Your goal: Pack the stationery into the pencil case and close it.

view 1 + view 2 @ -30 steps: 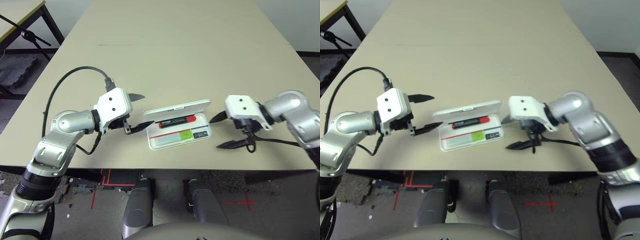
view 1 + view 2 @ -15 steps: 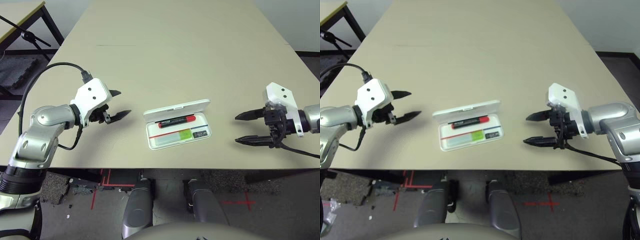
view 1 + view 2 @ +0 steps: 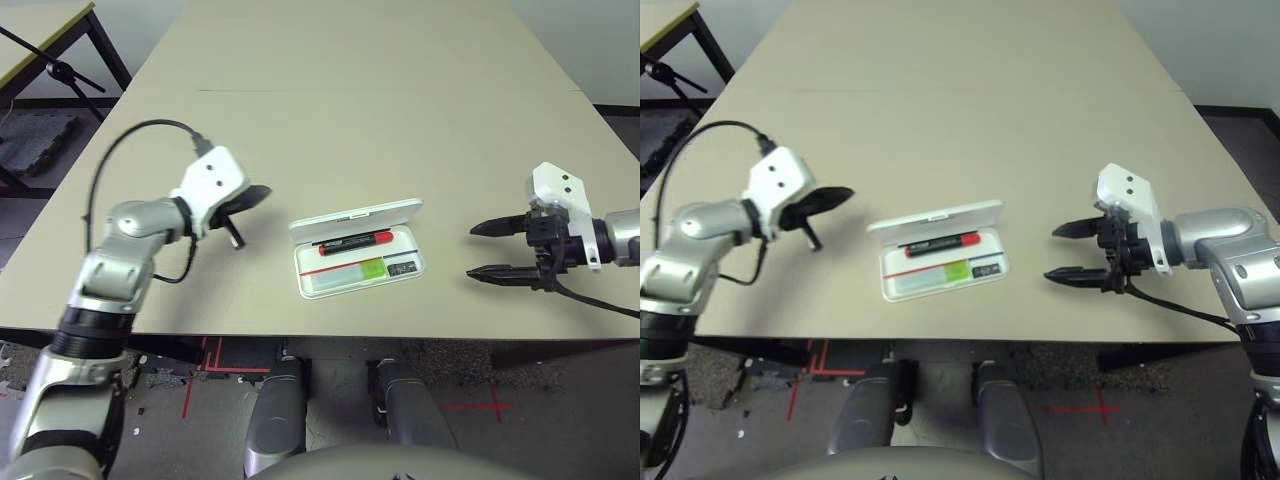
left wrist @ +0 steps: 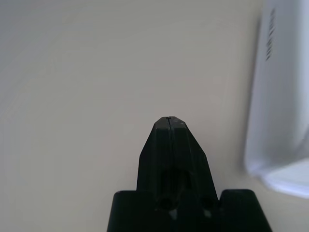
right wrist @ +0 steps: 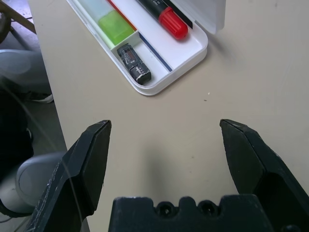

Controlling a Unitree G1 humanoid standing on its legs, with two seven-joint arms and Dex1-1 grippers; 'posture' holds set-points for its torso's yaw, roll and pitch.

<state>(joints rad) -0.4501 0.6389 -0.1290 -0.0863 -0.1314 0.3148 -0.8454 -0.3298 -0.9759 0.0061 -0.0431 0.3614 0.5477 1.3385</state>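
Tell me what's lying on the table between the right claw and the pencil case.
Nothing: in the right wrist view, bare table runs from the open right claw to the pencil case.

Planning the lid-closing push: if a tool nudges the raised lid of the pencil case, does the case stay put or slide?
The pencil case looks thin, hard plastic, so probably light and prone to skating on the smooth table. Its lid stands half-raised on the far edge; pushing it towards the robot and down should fold it. The red marker lies flat inside and should clear the lid.
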